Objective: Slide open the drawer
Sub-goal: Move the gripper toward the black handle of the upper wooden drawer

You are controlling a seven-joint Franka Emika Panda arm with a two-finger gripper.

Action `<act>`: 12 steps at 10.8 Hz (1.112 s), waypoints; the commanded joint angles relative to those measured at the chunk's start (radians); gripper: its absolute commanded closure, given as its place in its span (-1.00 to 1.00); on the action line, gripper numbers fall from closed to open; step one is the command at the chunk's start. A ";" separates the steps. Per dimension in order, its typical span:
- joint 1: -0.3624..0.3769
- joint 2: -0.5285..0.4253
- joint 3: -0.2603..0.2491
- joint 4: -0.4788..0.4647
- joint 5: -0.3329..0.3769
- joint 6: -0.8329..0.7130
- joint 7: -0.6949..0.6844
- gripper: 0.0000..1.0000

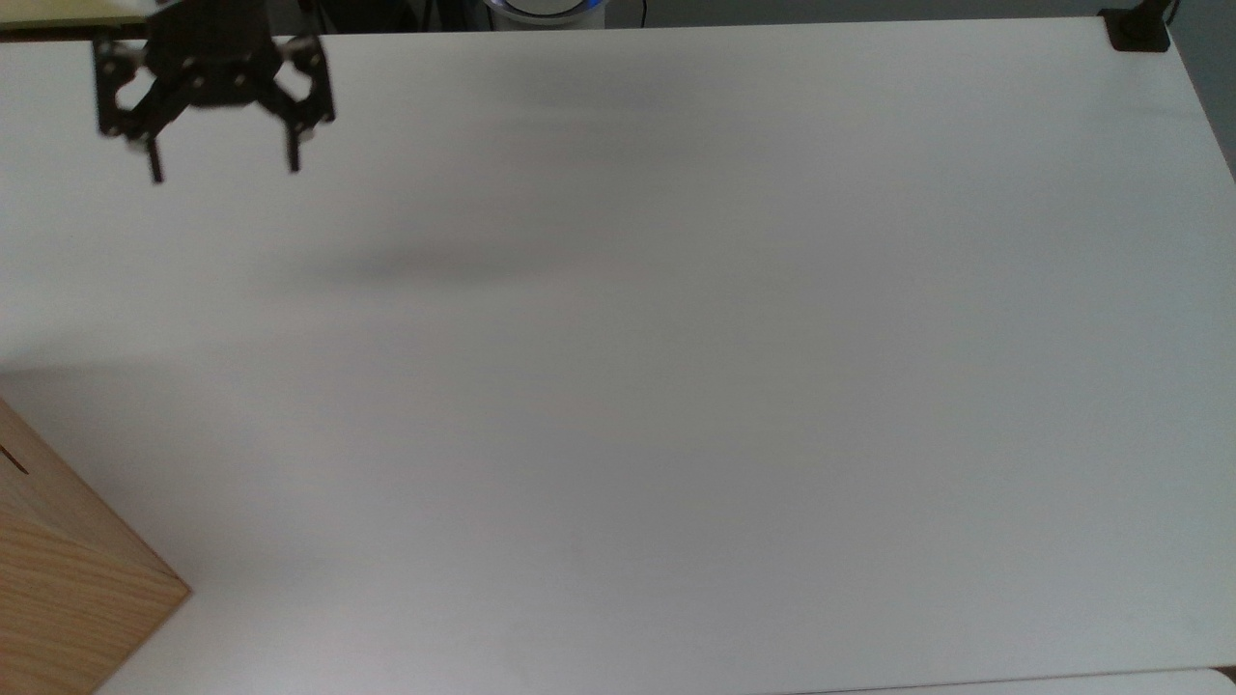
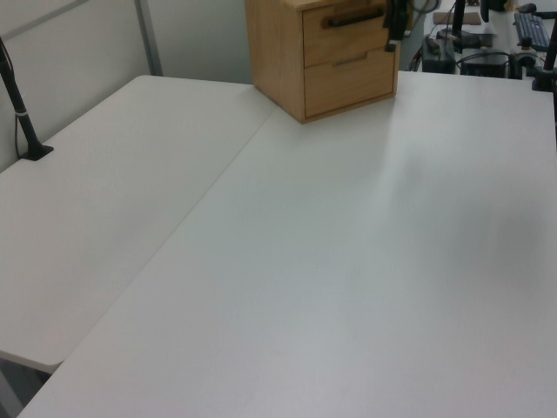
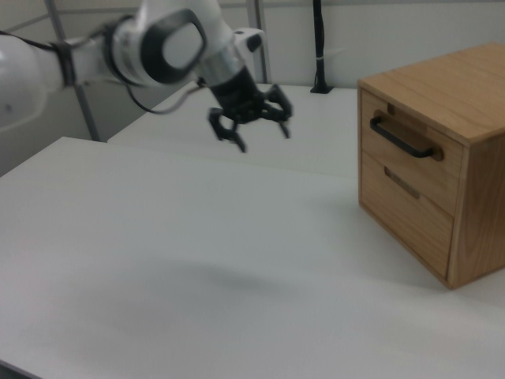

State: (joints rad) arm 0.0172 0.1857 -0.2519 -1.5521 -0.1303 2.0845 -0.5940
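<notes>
The drawer is the upper one in the wooden cabinet and carries a black bar handle. Its front sits flush with the cabinet, shut. In the left view the drawer and its handle face the table from the far end. My gripper hangs open above the table, well to the right view's left of the cabinet, with nothing between its fingers. In the top view the gripper is at the upper left, far from the cabinet corner at the lower left.
A second drawer with a slot pull sits below the first. The white table spreads wide between gripper and cabinet. A black clamp post stands at the top view's upper right corner, and another post at the left view's left.
</notes>
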 commanded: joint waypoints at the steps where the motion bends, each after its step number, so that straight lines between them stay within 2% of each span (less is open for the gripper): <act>1: 0.010 0.125 -0.076 0.007 -0.072 0.329 -0.095 -0.92; 3: 0.003 0.170 -0.113 0.009 -0.133 0.461 -0.165 -0.91; 4: 0.003 0.191 -0.134 0.010 -0.141 0.518 -0.188 -0.89; 6: -0.026 0.239 -0.158 0.033 -0.176 0.648 -0.260 -0.73; 8: -0.068 0.282 -0.162 0.062 -0.186 0.713 -0.312 -0.69; 10: -0.100 0.351 -0.164 0.133 -0.184 0.739 -0.313 -0.66; 12: -0.114 0.399 -0.171 0.193 -0.184 0.743 -0.311 -0.45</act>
State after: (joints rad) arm -0.0864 0.5084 -0.4050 -1.4591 -0.2985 2.8106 -0.8983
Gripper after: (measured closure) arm 0.198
